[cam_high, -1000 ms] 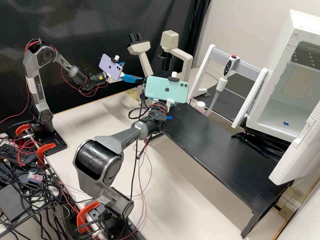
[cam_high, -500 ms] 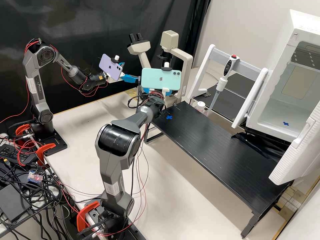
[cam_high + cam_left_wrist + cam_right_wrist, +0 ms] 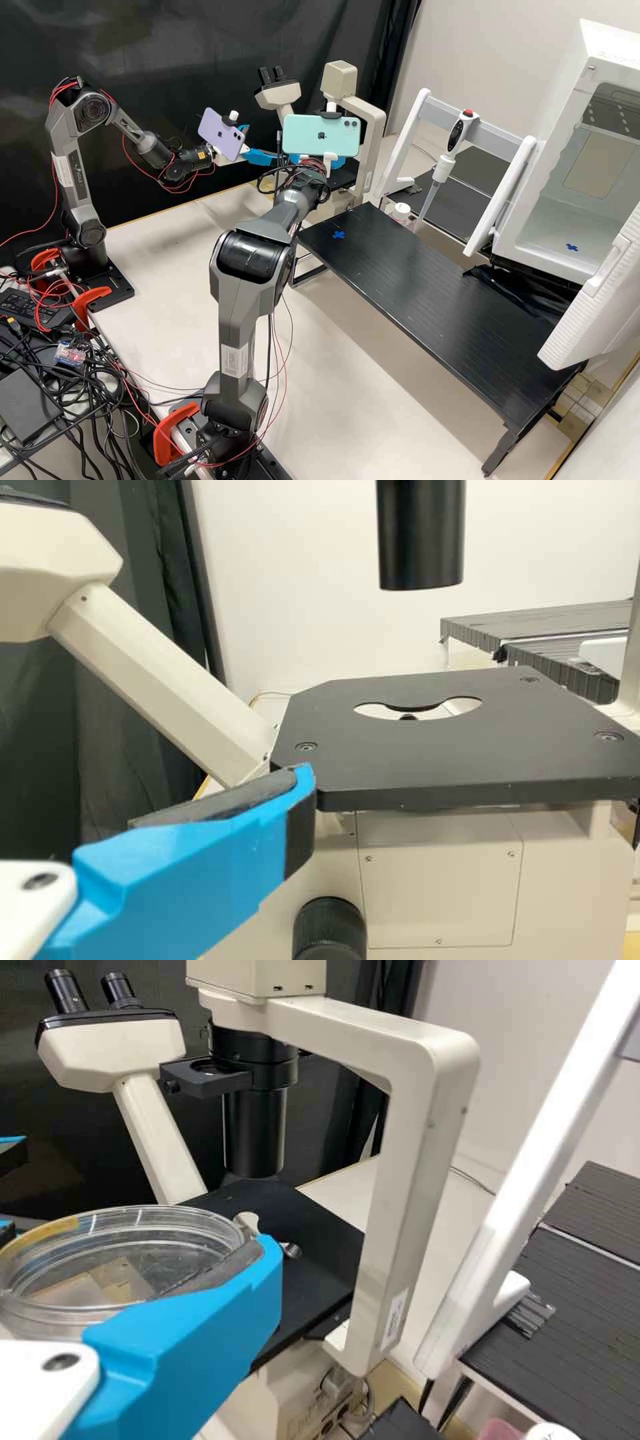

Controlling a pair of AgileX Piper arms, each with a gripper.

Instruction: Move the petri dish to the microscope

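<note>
"So, how far along is it?"

"Past the middle, I'd judge. The petri dish (image 3: 105, 1265) is up off any surface, clamped in the right gripper (image 3: 130, 1250); a dark-padded blue finger (image 3: 190, 1335) sits against its rim. The pick-up counts as done."

"And the carrying?"

"Mostly done, by the look of it. The right wrist view has the dish near the microscope (image 3: 410, 1045), with the black stage (image 3: 400, 760) just beyond. Whether any part of the dish is over the stage, I can't tell."

"What's left, then?"

"The placing. It needs to pass in beneath the black tube (image 3: 422, 535), come level over the round opening (image 3: 415, 709), go down flat, and only then be let go. After that the arm has to back out."

"Anything to worry about?"

"Clipping the tube or the upright on the way in, I'd say, or setting the dish down tilted at the opening's edge."

"Does the left gripper (image 3: 263, 143) help?"

"It holds nothing that I can make out. Its fingers stand apart on the eyepiece side, and I doubt this placing calls for it."
</note>
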